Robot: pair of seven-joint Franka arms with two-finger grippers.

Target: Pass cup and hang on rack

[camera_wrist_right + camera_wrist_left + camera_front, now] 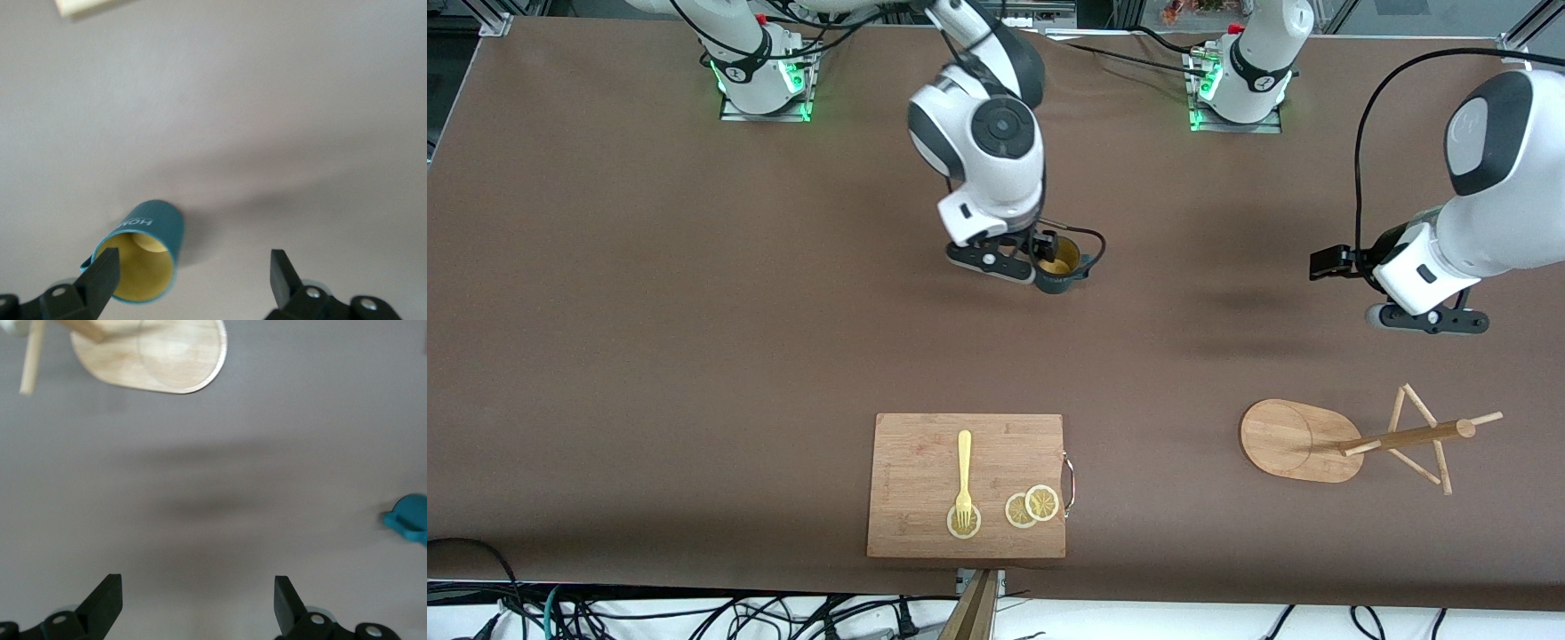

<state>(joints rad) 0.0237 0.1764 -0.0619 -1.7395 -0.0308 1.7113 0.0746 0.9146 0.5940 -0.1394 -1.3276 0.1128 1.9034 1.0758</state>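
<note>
The teal-blue cup (pixel 1060 264) stands upright on the table's middle, its yellow inside showing. My right gripper (pixel 1024 258) hangs just over it, open. In the right wrist view one finger (pixel 100 277) stands over the mouth of the cup (pixel 148 233) and the other is off to the side over bare table, so the right gripper (pixel 193 275) grips nothing. The wooden rack (pixel 1294 440) stands nearer the front camera toward the left arm's end. My left gripper (pixel 1427 318) waits open over bare table between the cup and the rack; the left gripper (pixel 198 600) holds nothing, with the rack's base (pixel 160 360) and the cup (pixel 408 525) in sight.
A wooden cutting board (pixel 911 484) lies near the front edge, nearer the camera than the cup. On it are a yellow fork (pixel 964 471) and lemon slices (pixel 1032 507). The rack's thin pegs (pixel 1423 413) stick out around its pole.
</note>
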